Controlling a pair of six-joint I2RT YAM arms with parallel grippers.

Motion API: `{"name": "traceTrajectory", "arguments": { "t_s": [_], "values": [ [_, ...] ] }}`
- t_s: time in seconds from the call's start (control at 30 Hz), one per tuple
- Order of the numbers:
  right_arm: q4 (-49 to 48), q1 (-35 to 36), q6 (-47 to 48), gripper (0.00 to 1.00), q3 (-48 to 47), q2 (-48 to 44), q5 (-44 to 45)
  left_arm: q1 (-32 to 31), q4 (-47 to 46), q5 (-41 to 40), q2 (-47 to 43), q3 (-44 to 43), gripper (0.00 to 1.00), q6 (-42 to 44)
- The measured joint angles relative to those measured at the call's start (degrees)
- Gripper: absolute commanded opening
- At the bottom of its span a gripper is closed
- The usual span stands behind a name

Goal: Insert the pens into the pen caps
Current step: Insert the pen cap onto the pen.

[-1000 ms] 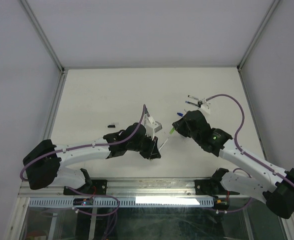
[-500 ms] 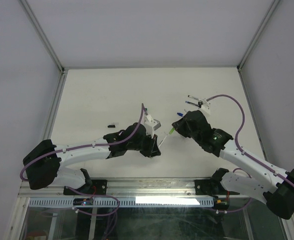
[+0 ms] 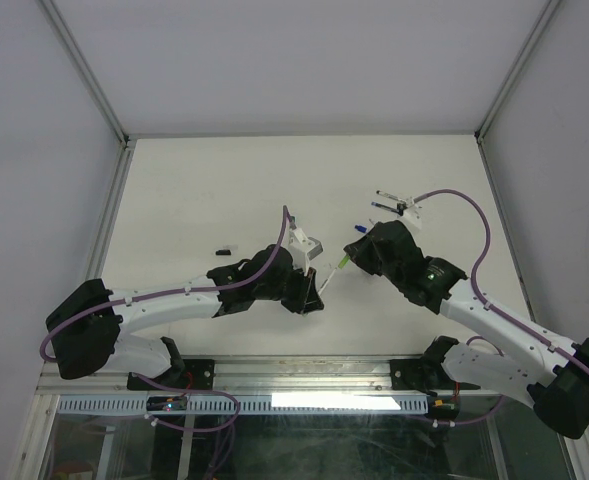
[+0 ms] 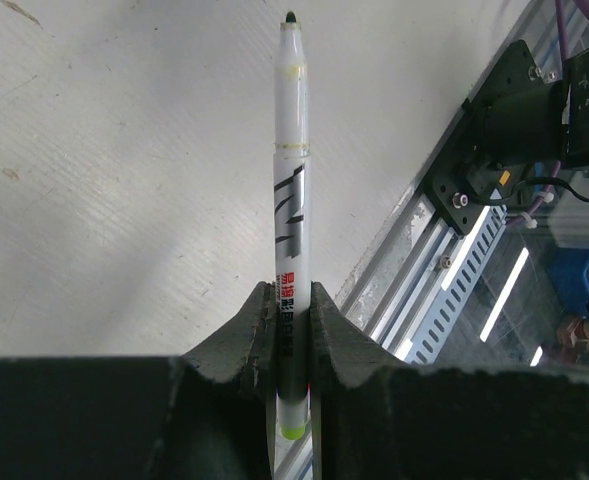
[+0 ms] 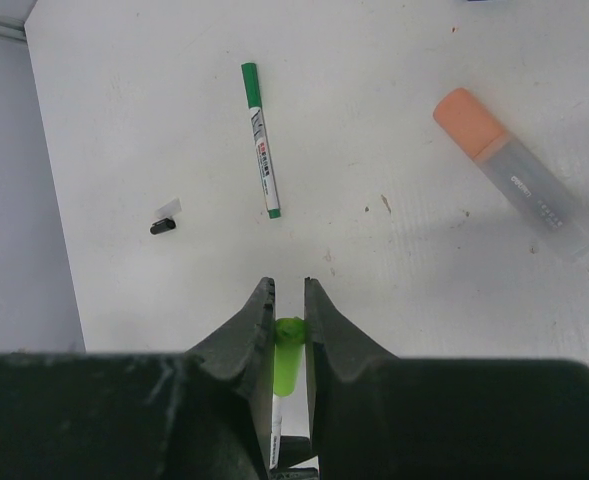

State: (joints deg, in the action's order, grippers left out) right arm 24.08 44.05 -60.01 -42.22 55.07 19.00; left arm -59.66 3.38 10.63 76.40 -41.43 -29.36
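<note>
My left gripper (image 4: pixel 292 290) (image 3: pixel 312 293) is shut on the lower barrel of a white pen (image 4: pixel 291 180) with a lime green end. The pen's dark tip is bare and points away from the wrist. My right gripper (image 5: pixel 290 285) (image 3: pixel 352 255) is shut on a lime green pen cap (image 5: pixel 290 350). In the top view the pen (image 3: pixel 328 277) slants up to the right, its tip close to the cap (image 3: pixel 345 262). Whether they touch I cannot tell.
On the table beyond the right gripper lie a green-capped pen (image 5: pixel 259 140), an orange-capped highlighter (image 5: pixel 519 175) and a small black cap (image 5: pixel 163 226) (image 3: pixel 225 248). Two dark pens (image 3: pixel 389 203) and a blue cap (image 3: pixel 360 228) lie at the right. A metal rail (image 4: pixel 474 250) edges the table.
My left gripper has carried the pen very slightly toward the lime green cap. The right gripper has barely moved.
</note>
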Motion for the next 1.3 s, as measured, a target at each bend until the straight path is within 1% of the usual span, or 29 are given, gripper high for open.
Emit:
{"name": "traceTrajectory", "arguments": {
  "t_s": [1.17,1.3],
  "values": [
    [-1.57,-0.11,-0.35,0.01,0.00,0.39,-2.12,-0.04,-0.07,0.22,0.00,-0.26,0.00,0.00],
    [-1.51,-0.11,-0.50,0.00,0.00,0.39,-1.64,-0.04,-0.09,0.22,0.00,-0.26,0.00,0.00]
  ]
}}
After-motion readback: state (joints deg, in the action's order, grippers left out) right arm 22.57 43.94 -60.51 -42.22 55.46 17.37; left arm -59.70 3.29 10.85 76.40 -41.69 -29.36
